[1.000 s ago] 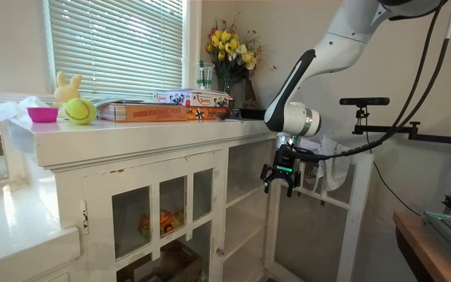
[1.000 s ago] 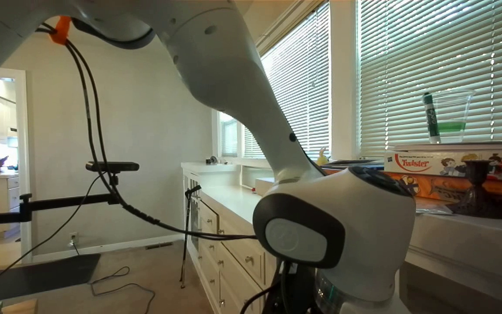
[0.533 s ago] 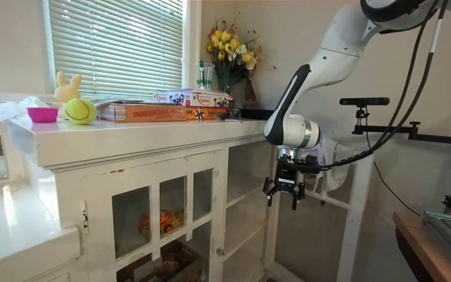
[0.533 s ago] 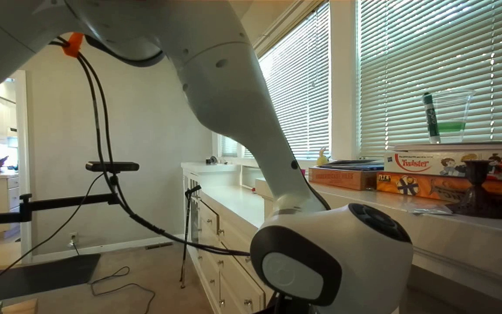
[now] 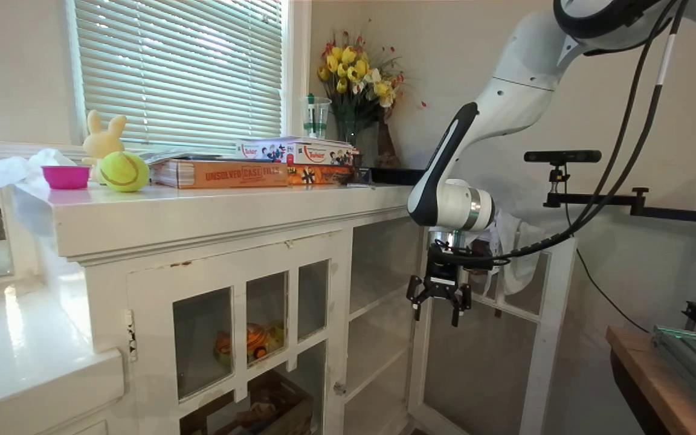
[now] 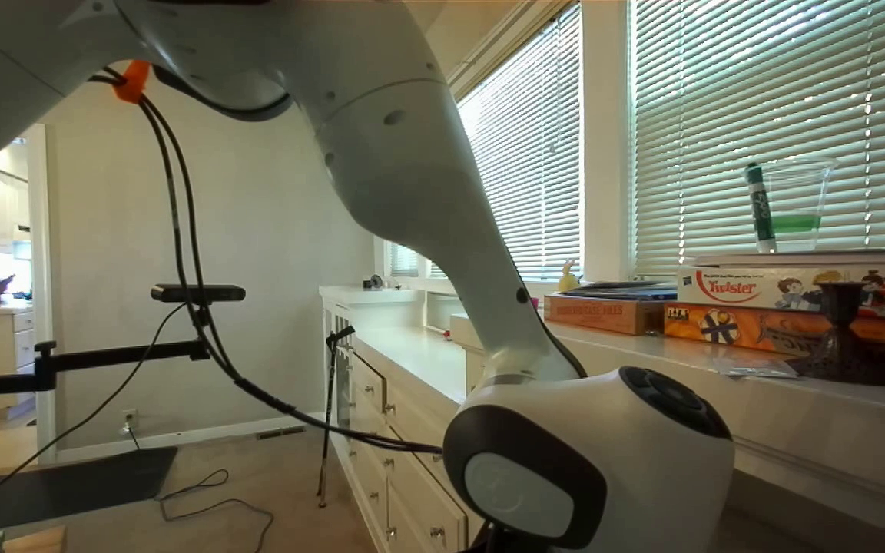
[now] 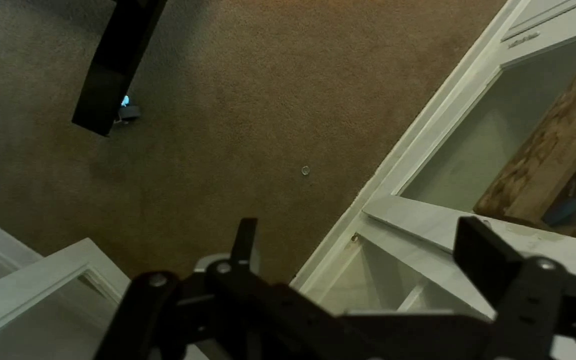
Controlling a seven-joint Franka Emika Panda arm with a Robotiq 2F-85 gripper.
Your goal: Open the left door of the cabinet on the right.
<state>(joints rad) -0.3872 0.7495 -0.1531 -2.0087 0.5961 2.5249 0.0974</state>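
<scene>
The white cabinet [image 5: 233,208] fills the lower middle of an exterior view. Its left door [image 5: 293,308], a white frame with small glass panes, lies flat or almost flat against the front, with a clear knob [image 5: 340,388] low on its free edge. My gripper [image 5: 436,317] points down to the right of that door, in front of the bare right compartment and apart from both. In the wrist view the gripper [image 7: 358,227] stands open, nothing between its fingers. The left door's edge [image 7: 413,215] shows beyond its right finger. In an exterior view the gripper is out of sight below the wrist.
The twin right door [image 5: 532,368] is swung outward close behind my gripper, a white cloth [image 5: 517,260] draped over it. Game boxes [image 5: 318,154] and a tennis ball [image 5: 124,171] sit on the cabinet's top. A wooden table [image 5: 656,374] and a camera arm [image 5: 602,199] stand right.
My arm and gripper have come down; most of it came in the first half second. The left door has not moved.
</scene>
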